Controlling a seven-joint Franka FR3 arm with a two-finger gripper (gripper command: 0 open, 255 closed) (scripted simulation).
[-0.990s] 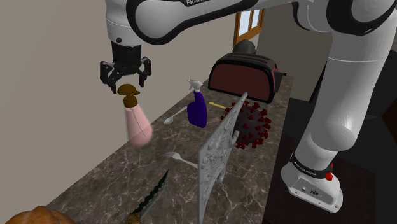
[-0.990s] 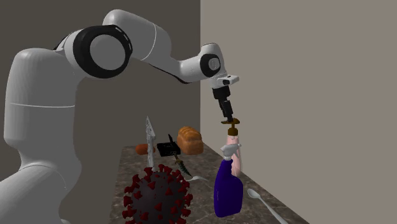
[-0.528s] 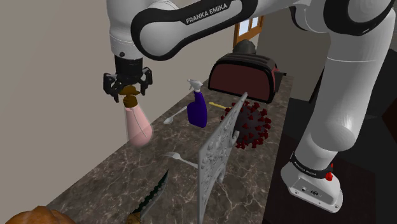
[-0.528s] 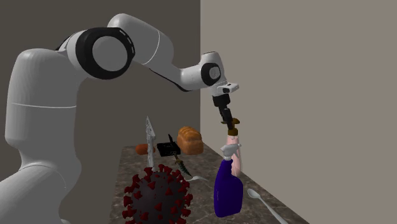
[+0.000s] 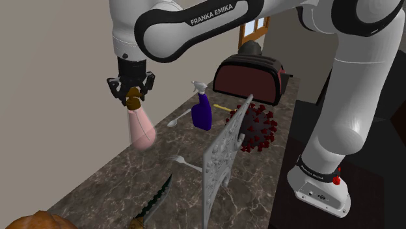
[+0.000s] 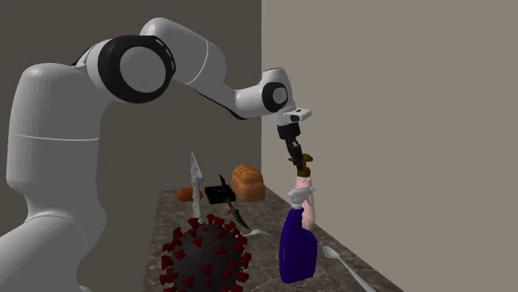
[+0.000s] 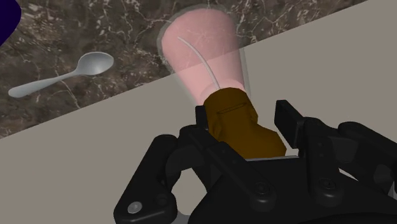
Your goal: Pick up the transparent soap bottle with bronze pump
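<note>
The soap bottle (image 5: 140,127) has a clear, pink-tinted body and a bronze pump (image 5: 133,101). It stands on the dark marble counter (image 5: 117,179) close to the wall at the shoulder view's left. My gripper (image 5: 133,97) comes down from above and is still open around the pump head. In the wrist view the pump (image 7: 236,119) sits between the open black fingers (image 7: 290,124) of the gripper (image 7: 245,124), with the pink body (image 7: 202,56) below it. In the second exterior view the gripper (image 6: 300,158) is around the pump (image 6: 304,171), not yet holding it; the blue bottle hides most of the body.
A blue spray bottle (image 5: 202,111), a spoon (image 5: 176,120) and a fork (image 5: 184,162) lie near the soap bottle. A red spiky ball (image 5: 257,127), a grey ornate rack (image 5: 218,164), a toaster (image 5: 250,78) and a knife (image 5: 155,202) crowd the counter. The wall stands close behind the bottle.
The gripper came down over the pump with its fingers apart, and has not yet shut on the pump head. The bottle has stayed in place on the counter.
</note>
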